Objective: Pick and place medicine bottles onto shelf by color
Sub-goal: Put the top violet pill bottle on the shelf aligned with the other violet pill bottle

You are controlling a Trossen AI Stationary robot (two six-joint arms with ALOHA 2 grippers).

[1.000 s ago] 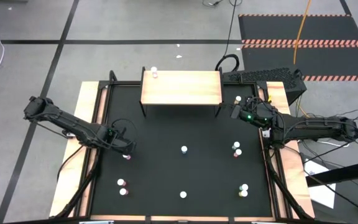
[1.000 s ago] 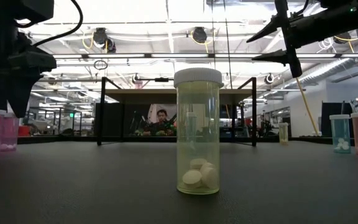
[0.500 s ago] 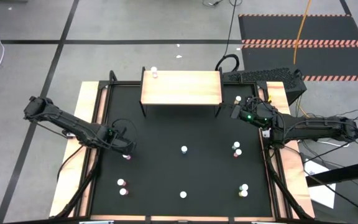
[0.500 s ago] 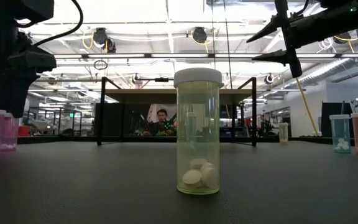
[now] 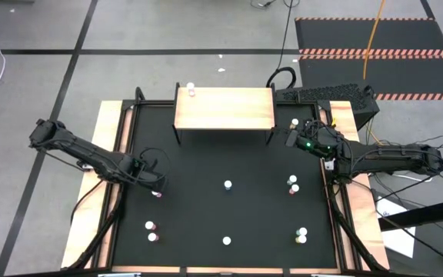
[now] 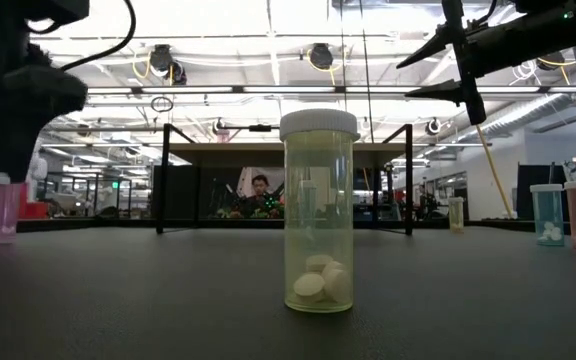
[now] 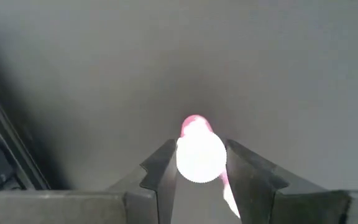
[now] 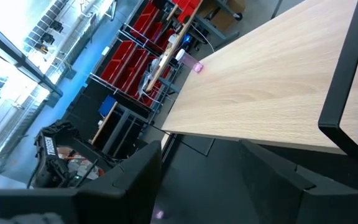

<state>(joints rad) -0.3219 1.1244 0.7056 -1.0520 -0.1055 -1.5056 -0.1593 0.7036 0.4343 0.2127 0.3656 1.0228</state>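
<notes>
Where the left gripper (image 7: 201,180) hangs low at about eight o'clock on the black table (image 5: 206,177), we see its fingers (image 7: 160,177) closed around a pink bottle (image 7: 199,152) (white cap up). The right gripper (image 8: 201,168) waits at two o'clock beside the shelf (image 5: 224,108), jaws apart and empty. One pink bottle (image 5: 191,90) stands on the shelf's eleven o'clock corner.

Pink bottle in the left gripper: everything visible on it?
The small pink medicine bottle with a white ribbed cap stands upright on the black tabletop, near its left edge. In the left wrist view its cap sits between the left gripper fingers, which close against its sides. The body is translucent pink. Contents cannot be made out.
</notes>
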